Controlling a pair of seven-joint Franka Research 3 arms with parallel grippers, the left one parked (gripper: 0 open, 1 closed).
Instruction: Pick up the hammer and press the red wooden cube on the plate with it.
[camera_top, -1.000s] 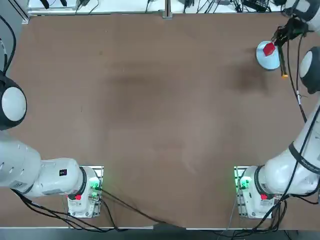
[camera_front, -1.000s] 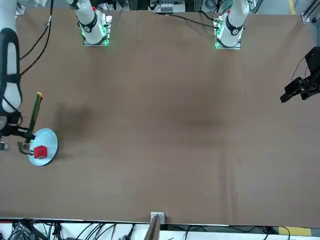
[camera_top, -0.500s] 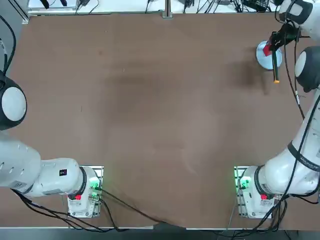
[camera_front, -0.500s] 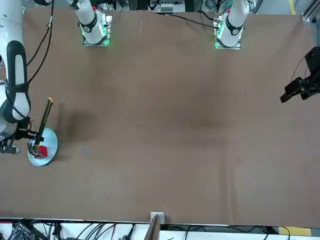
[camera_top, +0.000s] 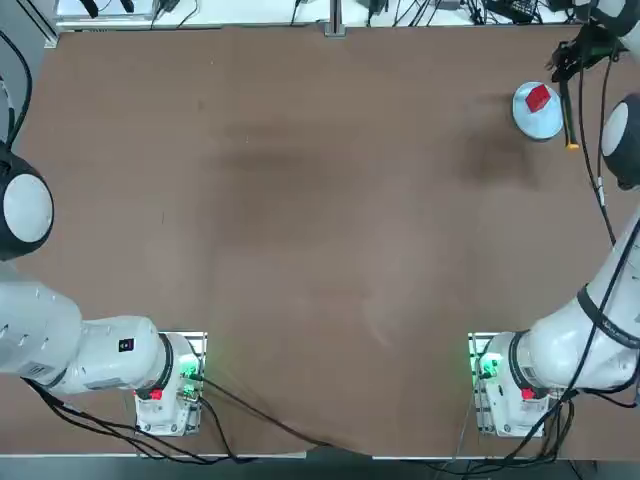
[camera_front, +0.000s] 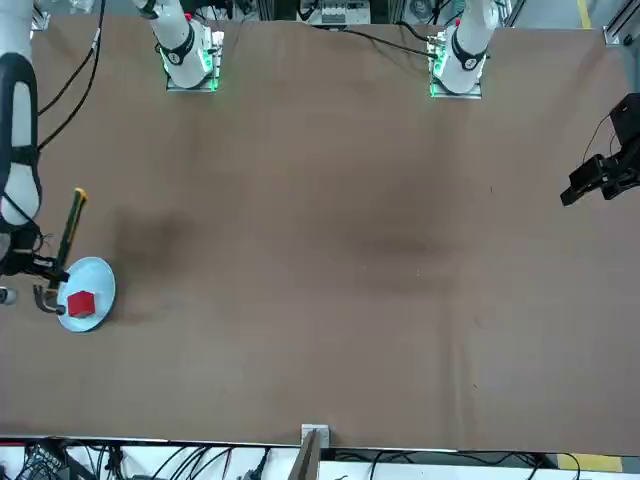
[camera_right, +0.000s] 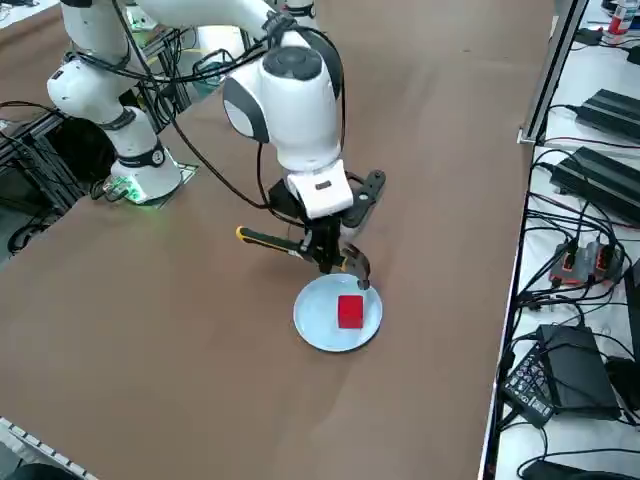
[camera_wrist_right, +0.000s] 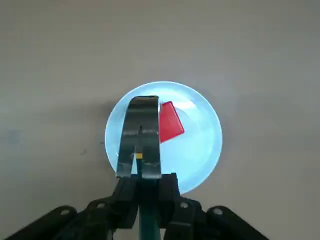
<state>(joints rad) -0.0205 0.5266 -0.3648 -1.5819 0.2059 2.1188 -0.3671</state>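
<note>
right tool (camera_right: 326, 246) clamped shut on hammer (camera_right: 268, 240), handle pointing back toward robot's base side. red cube (camera_right: 350, 312) sits on plate (camera_right: 315, 325), below and just to the right of hammer head, so next move probably goes down.

From my place I see that the hammer head (camera_wrist_right: 142, 135), beyond the fingertips (camera_wrist_right: 150, 187), has the look of dark metal, smooth, with a glossy shine along its curve. The hammer's handle (camera_right: 270, 240), held between the fingers, looks like plastic or rubber. Past the fingertips, the plate (camera_wrist_right: 195, 145) appears smooth and glossy, with a bright reflection on it. The red cube (camera_wrist_right: 170, 121) on it looks smooth and rather matt; I cannot tell its material. Under the plate, the tabletop (camera_right: 200, 350) seems smooth, with a dull sheen.
</note>
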